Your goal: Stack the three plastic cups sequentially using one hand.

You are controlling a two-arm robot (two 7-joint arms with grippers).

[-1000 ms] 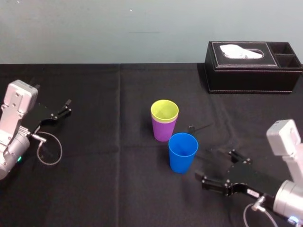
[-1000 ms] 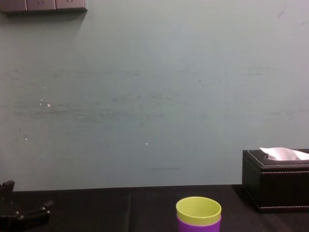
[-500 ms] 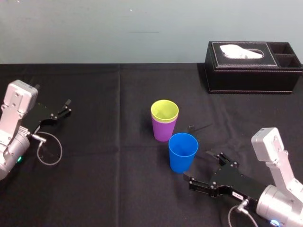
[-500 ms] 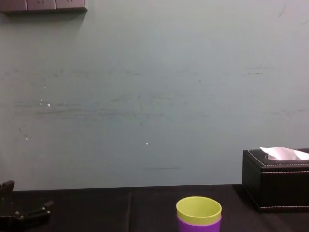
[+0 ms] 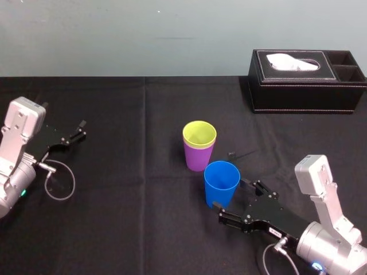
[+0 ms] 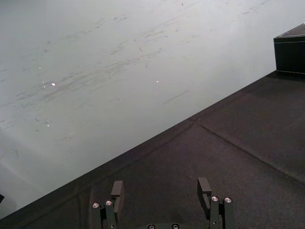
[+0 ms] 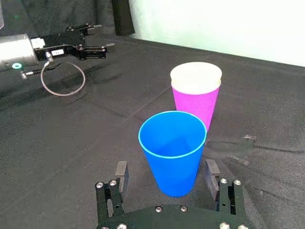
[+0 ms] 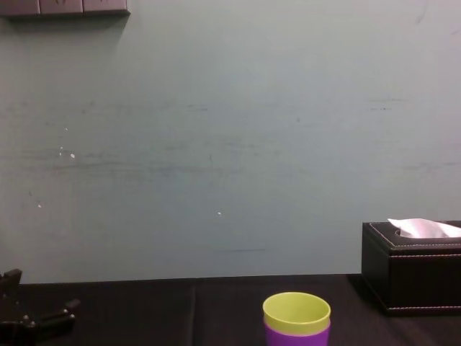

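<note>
The right tool (image 5: 236, 196) hovers low over the table (image 5: 114, 200), jaws spread wide either side of the blue cup (image 5: 221, 183), gripping nothing yet, lined up, I'd say, to pinch it near the base. It stands upright just beside the purple cup (image 5: 198, 157), which already carries the yellow-green cup (image 5: 199, 134) nested inside. The left tool (image 5: 82, 130) is parked far left, open, empty. Three cups, two tools, one tissue box (image 5: 307, 83)

A scuffed pale-green wall (image 8: 230, 144) stands behind the black-clothed table (image 5: 114, 229).
</note>
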